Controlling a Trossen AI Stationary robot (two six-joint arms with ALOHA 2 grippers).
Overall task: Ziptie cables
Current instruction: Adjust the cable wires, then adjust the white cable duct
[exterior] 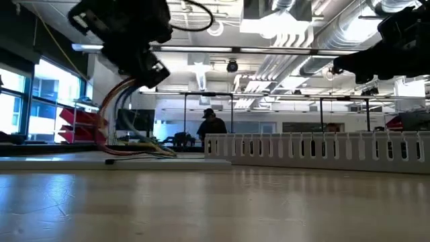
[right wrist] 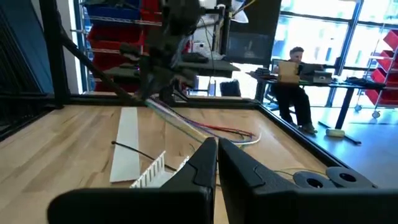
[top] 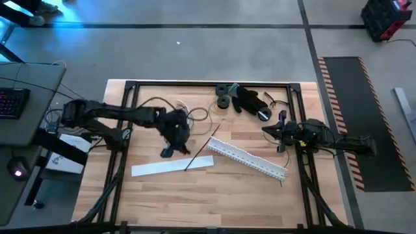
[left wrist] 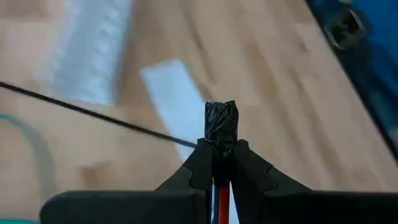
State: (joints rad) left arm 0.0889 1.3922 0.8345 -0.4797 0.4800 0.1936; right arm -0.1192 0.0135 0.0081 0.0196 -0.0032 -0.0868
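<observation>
The cables [exterior: 113, 107] are a bundle of red, blue, grey and yellowish wires with a black-taped end. My left gripper [left wrist: 221, 155] is shut on that end, raised above the table's left middle [top: 169, 148]. The wires hang below it and their far part [right wrist: 214, 129] lies on the table. A thin black zip tie [top: 203, 148] lies on the wood between the flat white strip [top: 172, 167] and the white slotted duct [top: 248, 156]. My right gripper [right wrist: 216, 160] is shut with nothing in it, above the table's right side [top: 281, 132]. My left gripper pinches the cables just behind their black-taped end [left wrist: 221, 127], which sticks out past the fingertips. The fingers [left wrist: 249, 171] slant down from above. The bundle hangs from the hold in a curve, and its other end [exterior: 144, 151] rests on the table.
Black round parts and a dark cord [top: 244, 99] lie at the far edge. A black frame [top: 130, 88] runs around the tabletop. People sit at desks [right wrist: 298, 81] in the room beyond. The near quarter of the table [top: 214, 201] is bare wood.
</observation>
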